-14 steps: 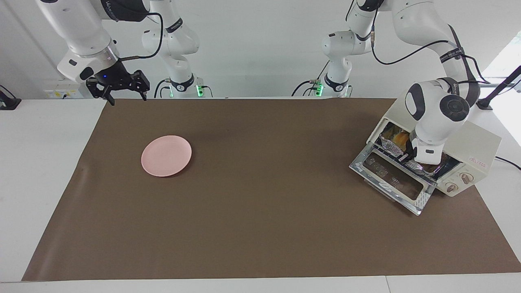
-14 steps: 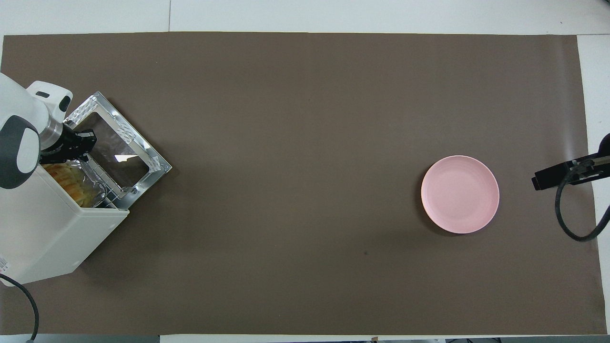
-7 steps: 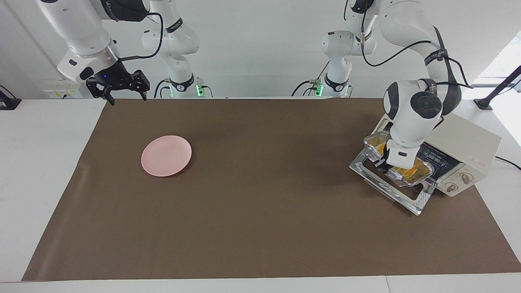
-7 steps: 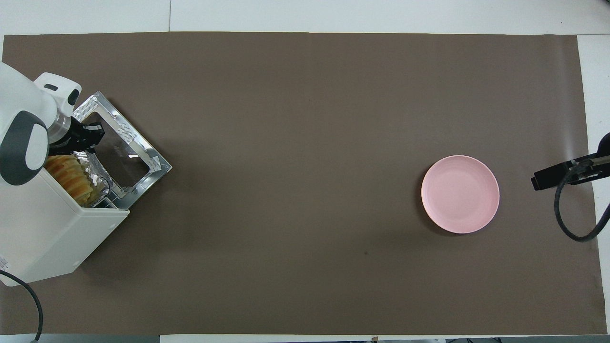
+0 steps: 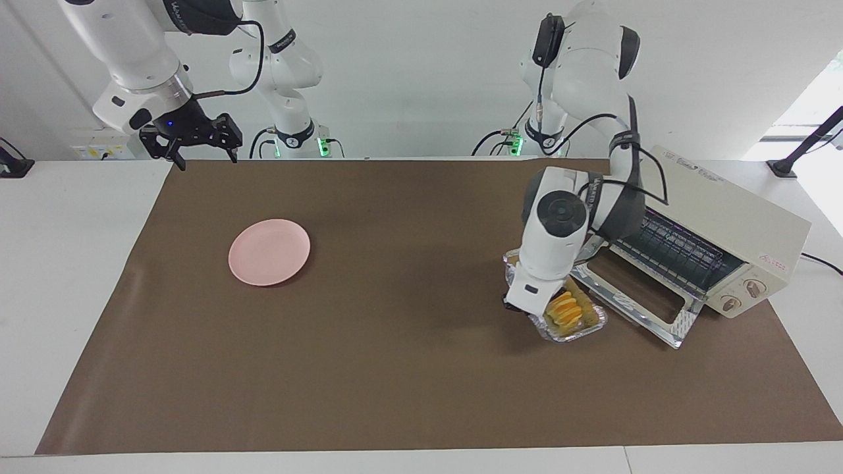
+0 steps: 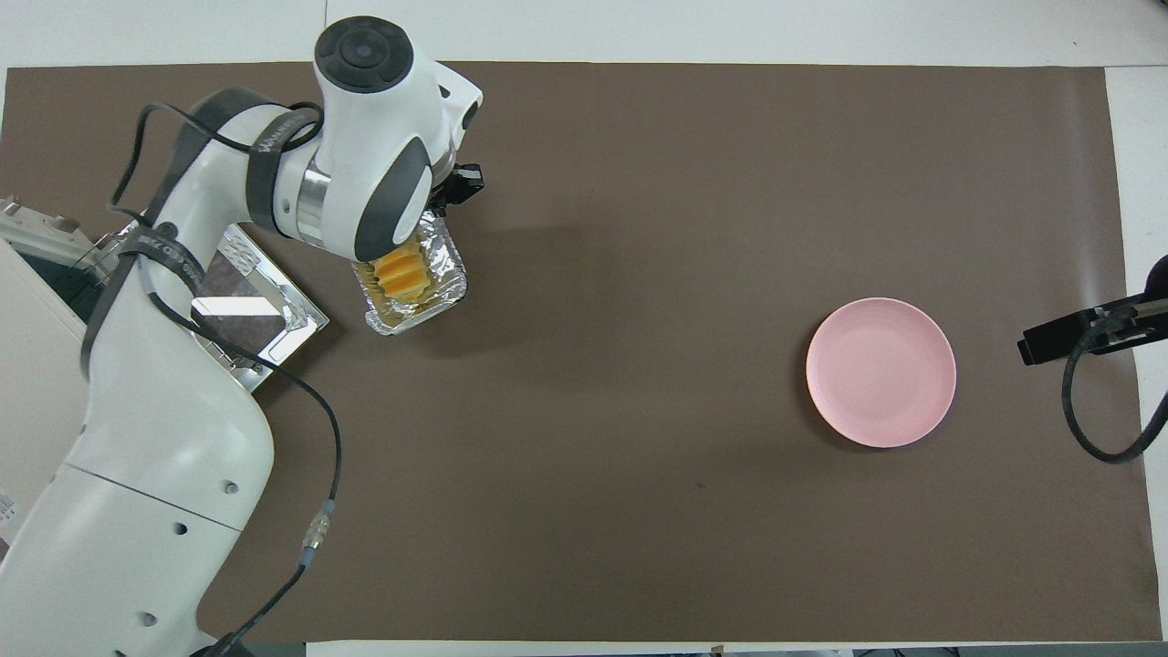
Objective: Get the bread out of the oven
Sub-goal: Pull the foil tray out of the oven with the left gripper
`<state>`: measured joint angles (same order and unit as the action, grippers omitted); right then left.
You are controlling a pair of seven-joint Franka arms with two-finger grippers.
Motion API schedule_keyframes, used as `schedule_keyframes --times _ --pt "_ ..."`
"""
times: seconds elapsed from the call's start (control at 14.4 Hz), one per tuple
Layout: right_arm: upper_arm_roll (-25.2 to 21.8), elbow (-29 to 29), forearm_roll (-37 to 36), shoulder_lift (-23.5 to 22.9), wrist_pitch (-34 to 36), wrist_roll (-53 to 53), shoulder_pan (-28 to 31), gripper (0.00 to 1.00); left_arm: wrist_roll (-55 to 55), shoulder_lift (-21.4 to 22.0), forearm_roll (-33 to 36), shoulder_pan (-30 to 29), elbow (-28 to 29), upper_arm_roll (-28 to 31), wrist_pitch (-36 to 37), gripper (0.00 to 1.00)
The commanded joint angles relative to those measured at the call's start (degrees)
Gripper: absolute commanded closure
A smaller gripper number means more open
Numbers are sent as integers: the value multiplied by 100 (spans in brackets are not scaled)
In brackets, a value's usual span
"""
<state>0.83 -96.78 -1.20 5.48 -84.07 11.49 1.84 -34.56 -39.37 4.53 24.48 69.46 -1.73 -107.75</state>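
The bread (image 5: 565, 308) (image 6: 401, 272), a ridged golden loaf, lies in a crinkled foil tray (image 5: 579, 329) (image 6: 429, 306). My left gripper (image 5: 520, 307) (image 6: 444, 205) is shut on the tray's rim and holds it low over the brown mat, just off the free edge of the dropped door (image 5: 635, 299) (image 6: 246, 310). Whether the tray touches the mat I cannot tell. The cream-white oven (image 5: 724, 224) (image 6: 27, 365) stands at the left arm's end with only its wire rack inside. My right gripper (image 5: 205, 157) (image 6: 1058, 338) waits open, raised over the mat's edge at the right arm's end.
A pink plate (image 5: 269, 252) (image 6: 881, 371) lies on the brown mat (image 5: 408, 368) toward the right arm's end. The oven's dropped door juts out over the mat, with the left arm reaching over it.
The left gripper has drawn the foil tray with the bread out of the oven, past the dropped door, to low over the mat. The right arm has not moved.
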Motion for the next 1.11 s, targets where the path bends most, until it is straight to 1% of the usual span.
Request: schedule_keyframes --times 0.0,0.07,0.21,0.35,0.48,0.69,0.76,0.83,0.9,0.97,1.04 --pt "66 1 -21 14 75 160 115 0 -103 -211 -225 433 -416 112 8 100" --pt "66 1 -21 14 75 160 124 0 -156 -185 -225 627 -390 120 25 100" --pt "31 1 -21 14 66 160 141 0 -313 -202 -233 734 -355 112 -97 100" --pt "22 1 -21 14 66 169 133 0 -489 -194 -234 856 -84 103 -360 100" --pt "31 1 -21 14 83 169 124 0 -569 -194 -225 1023 233 112 -790 100" --pt "31 -8 -12 23 92 169 133 0 -561 -185 -225 1103 252 112 -748 100" --pt "31 -8 -12 23 127 169 133 0 -569 -185 -225 1103 252 112 -687 93" --pt "31 -8 -12 23 127 169 133 0 -578 -176 -225 1095 243 112 -617 61" --pt "31 -8 -12 23 127 169 133 0 -613 -159 -225 1086 243 129 -581 25" --pt "31 -8 -12 23 127 160 133 0 -735 -124 -216 1086 234 242 -563 0" --pt "31 -8 -12 23 119 152 124 0 -789 25 -225 1094 217 365 -485 0"
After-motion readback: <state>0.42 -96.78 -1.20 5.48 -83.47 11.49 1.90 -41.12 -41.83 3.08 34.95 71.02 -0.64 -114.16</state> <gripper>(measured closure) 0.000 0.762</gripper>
